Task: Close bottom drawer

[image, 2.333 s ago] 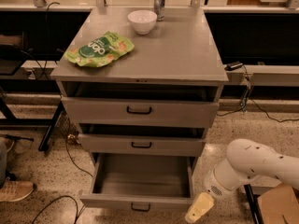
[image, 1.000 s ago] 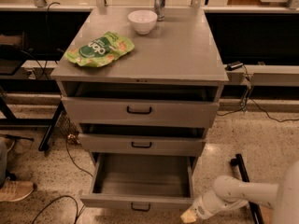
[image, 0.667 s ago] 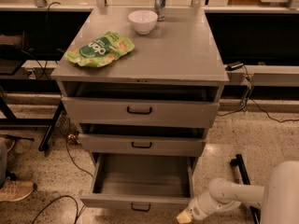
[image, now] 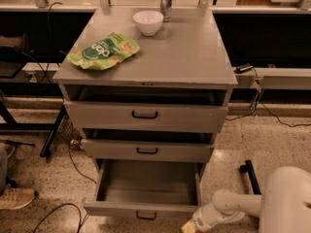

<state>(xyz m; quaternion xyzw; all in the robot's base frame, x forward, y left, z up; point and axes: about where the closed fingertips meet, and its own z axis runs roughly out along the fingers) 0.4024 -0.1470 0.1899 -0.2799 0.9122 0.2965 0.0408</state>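
The bottom drawer (image: 146,208) of the grey cabinet is pulled far out, showing its deep grey box with nothing in it. Its short front panel carries a small black bar handle (image: 146,215) at the picture's lower edge. My gripper (image: 191,226) is low at the bottom right, just below the drawer's front right corner, near floor level. My white arm (image: 233,208) reaches in from the lower right.
The middle drawer (image: 147,151) and top drawer (image: 145,115) stand slightly out. On the cabinet top (image: 194,57) lie a green snack bag (image: 103,50), a white bowl (image: 147,22) and a silver can (image: 166,3). Cables and a shoe (image: 14,197) are on the floor at left.
My gripper has dropped lower and moved left toward the bottom drawer's front right corner. The drawer itself has not visibly moved.
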